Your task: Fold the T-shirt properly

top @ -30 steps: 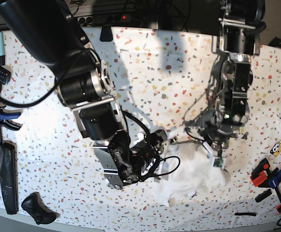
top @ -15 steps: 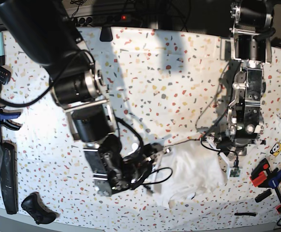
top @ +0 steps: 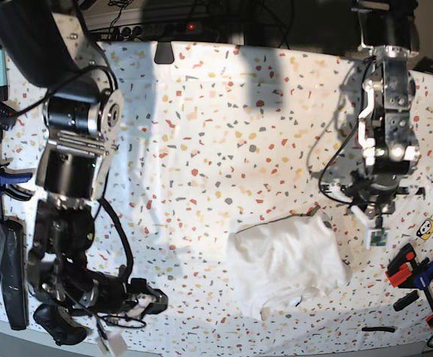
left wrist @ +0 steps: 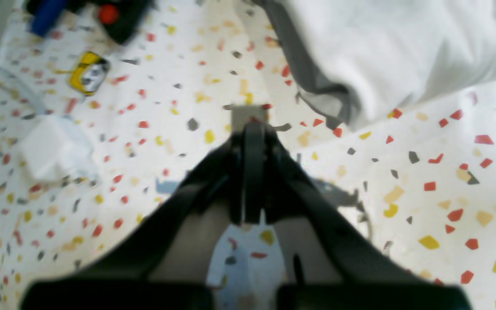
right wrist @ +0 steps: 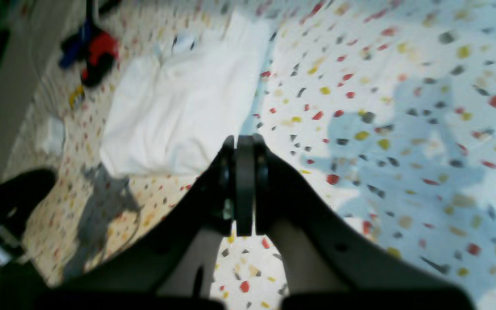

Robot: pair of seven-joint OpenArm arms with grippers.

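Two closed, empty grippers are hovering apart from the T-shirt (top: 287,260). Left gripper (top: 371,223) is sitting nearer, just beside its edge; right gripper (top: 153,301) is lying well off.

Black and silver-grey jointed arms, cylindrical motor housings, bare metal brackets, looping black cables. Each claw: black, two flat tapering fingers (left wrist: 254,172) with narrow tips.

Bright overhead light washes my speckled tabletop (top: 239,119). My arms throw soft bluish shadows across it. Both wrist views are blurred, my own fingers (right wrist: 243,185) out of focus. The base view bows at its edges.
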